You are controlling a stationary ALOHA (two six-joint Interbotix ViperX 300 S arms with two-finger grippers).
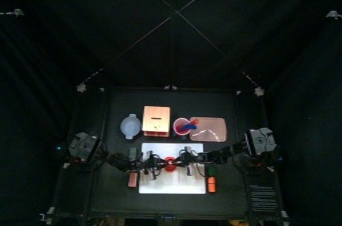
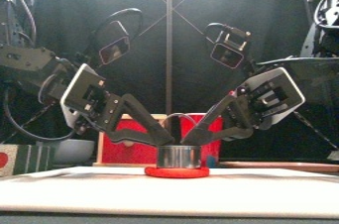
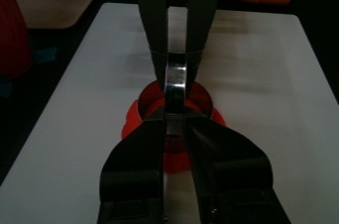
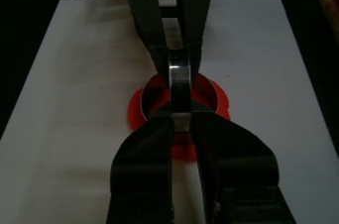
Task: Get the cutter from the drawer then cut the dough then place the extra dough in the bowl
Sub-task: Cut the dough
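Observation:
The round metal cutter [image 2: 177,156] stands on the flat red dough [image 2: 177,171] in the middle of the white cutting board [image 2: 79,183]. My left gripper [image 2: 162,137] comes down from the left and my right gripper [image 2: 195,137] from the right. They meet over the cutter, and each looks shut on its wire handle. In the left wrist view the cutter's rim [image 3: 176,77] shows between the two pairs of jaws, with dough [image 3: 138,121] around it. The right wrist view shows the same rim [image 4: 173,74] and the dough [image 4: 143,109].
Behind the board stand the blue-grey bowl [image 1: 130,125], the wooden box [image 1: 156,118] with its red drawer front [image 2: 201,125], and the empty pink tray [image 1: 222,130] beside a red cup of tools. Small orange-red things lie at the board's front left [image 1: 134,180] and front right [image 1: 211,185].

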